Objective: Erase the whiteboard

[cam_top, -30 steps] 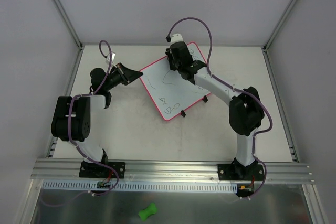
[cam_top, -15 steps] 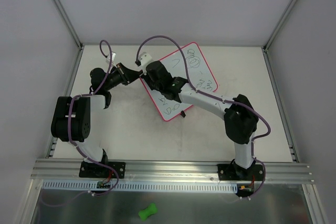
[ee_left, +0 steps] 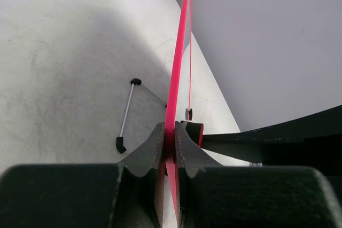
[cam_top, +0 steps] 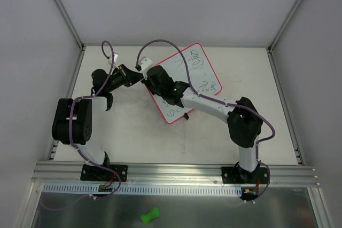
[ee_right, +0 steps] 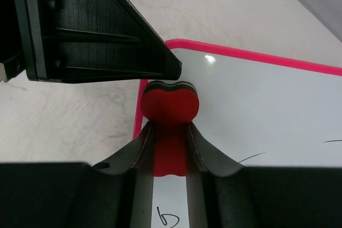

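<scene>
From above, the large white rectangular whiteboard with a thin pink rim point(cam_top: 184, 68) is raised diagonally above the pale tabletop point(cam_top: 133, 126), its long axis running near-left to far-right. The left end effector point(cam_top: 138, 76) pinches its left corner, and the right end effector point(cam_top: 156, 85) sits just beside it, over the board. Dark scribbles lie toward the far-right and near ends.

Left wrist: the jaws are clenched on the rim, with the board seen edge-on.

Right wrist: the fingers grasp a small red bone-shaped eraser point(ee_right: 170, 108) at that corner, and the marked surface extends rightward.

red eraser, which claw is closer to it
Right. The right claw is shut on the red eraser at a corner of the whiteboard; the left claw sits just beside it, clamped on the board's rim.
</scene>
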Action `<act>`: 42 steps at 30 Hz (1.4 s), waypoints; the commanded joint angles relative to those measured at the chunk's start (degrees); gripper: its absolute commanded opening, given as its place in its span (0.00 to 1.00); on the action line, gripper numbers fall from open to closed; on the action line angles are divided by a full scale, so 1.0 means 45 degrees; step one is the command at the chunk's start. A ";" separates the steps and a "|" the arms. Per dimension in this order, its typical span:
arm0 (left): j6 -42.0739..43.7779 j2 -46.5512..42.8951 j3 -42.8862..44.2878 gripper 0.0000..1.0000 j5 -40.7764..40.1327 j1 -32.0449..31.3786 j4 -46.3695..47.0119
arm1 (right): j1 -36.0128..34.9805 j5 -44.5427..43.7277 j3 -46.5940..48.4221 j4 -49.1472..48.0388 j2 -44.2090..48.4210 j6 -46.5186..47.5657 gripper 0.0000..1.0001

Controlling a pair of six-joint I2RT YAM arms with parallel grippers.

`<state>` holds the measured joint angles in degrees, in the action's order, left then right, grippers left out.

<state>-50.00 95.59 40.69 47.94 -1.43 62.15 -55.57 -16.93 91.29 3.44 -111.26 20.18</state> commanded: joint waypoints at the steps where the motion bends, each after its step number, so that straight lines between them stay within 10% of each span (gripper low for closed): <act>1: 0.0407 -0.0676 0.0353 0.00 0.0537 -0.0033 0.0701 | 0.0103 -0.0027 -0.0889 0.0680 0.0056 -0.0519 0.00; 19: 0.0505 -0.0735 0.0412 0.00 0.0537 -0.0033 0.0466 | 0.0884 -0.0555 -0.7004 -0.1097 0.3376 -0.2474 0.00; 42: 0.0466 -0.0696 0.0509 0.00 0.0713 -0.0092 0.0408 | 0.1469 0.0443 -0.1633 -0.0160 0.1327 -0.3234 0.00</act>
<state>-48.95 94.74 41.15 48.93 -1.48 61.43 -49.84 -13.08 81.34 1.21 -104.51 8.01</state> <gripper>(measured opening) 0.058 0.265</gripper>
